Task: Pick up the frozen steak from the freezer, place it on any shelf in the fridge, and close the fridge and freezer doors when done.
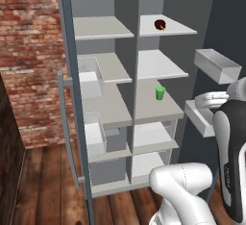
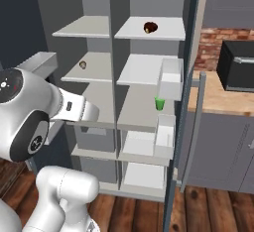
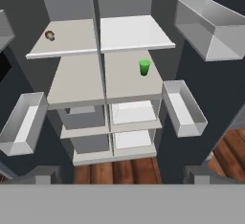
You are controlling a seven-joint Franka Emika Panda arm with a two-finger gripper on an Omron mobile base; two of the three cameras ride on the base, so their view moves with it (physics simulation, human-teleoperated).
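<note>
Fridge top shelf: frozen steak (image 1: 160,24), base views.

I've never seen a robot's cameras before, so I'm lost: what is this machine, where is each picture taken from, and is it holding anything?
It is a white robot arm on a driving base, facing a tall grey cabinet that stands open. Two pictures come from cameras on the base, behind the arm to its left and right. The third looks along its hand. The pincer is open, its tips wide apart, holding nothing. On the right column's top shelf lies a dark red-brown steak. Two shelves lower stands a green cup. A small brownish thing sits on a left-column shelf, too small to identify.
</note>
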